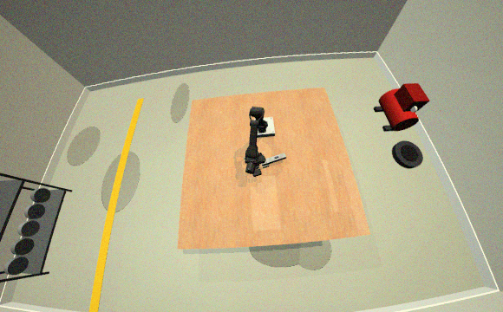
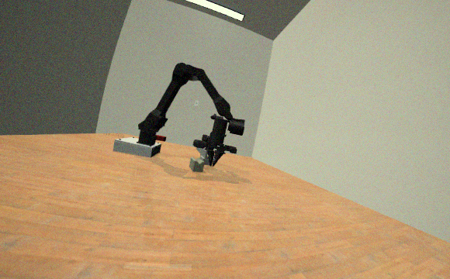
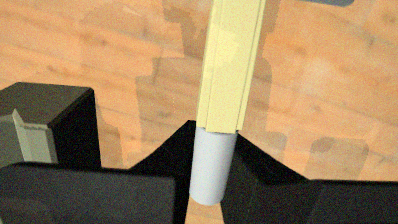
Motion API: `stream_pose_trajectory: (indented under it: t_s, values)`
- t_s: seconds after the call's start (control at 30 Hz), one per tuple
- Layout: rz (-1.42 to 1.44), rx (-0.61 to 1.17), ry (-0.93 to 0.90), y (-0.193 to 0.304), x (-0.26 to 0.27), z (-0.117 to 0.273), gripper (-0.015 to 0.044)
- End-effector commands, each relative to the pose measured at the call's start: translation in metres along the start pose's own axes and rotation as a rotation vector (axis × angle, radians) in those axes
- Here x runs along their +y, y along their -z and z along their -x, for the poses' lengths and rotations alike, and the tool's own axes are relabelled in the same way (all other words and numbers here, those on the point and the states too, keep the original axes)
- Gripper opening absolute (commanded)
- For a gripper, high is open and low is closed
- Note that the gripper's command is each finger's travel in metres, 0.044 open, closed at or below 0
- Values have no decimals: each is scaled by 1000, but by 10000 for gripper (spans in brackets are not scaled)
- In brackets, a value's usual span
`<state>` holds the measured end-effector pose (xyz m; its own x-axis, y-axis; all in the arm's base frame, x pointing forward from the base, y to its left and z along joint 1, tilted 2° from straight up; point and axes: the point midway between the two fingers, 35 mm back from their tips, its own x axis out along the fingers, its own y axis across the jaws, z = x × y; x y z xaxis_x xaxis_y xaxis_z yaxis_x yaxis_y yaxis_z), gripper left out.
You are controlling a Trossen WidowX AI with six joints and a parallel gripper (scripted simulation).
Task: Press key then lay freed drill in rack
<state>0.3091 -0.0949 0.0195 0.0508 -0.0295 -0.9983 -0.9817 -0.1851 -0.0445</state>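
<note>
Top view has the gripper (image 1: 256, 170) (image 2: 212, 163) (image 3: 204, 130) beside a grey bar (image 1: 279, 159) on the wood-grain table (image 1: 217, 208) (image 2: 209, 225) (image 3: 125, 30), with a yellow stripe (image 1: 116, 191) and red machine (image 1: 392, 110) out on the floor. Exterior's got it low by a grey block (image 2: 196, 165), plain walls behind, can't make out the drill. Wrist cam shows fingers nearly closed, pinching the drill (image 3: 209, 167) by its grey end, yellow length looking free, so I'd say pull-out's about done: lift clear, then rack it.
</note>
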Motion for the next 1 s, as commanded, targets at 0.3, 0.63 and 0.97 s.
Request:
stream_pose_trajectory:
  t_s: [0.3,0.63,0.97]
  values:
    - [1,1,0,10,0,-1,79]
    - [2,0,1,9,0,-1,341]
    - [3,-1,3,3,-1,-2,440]
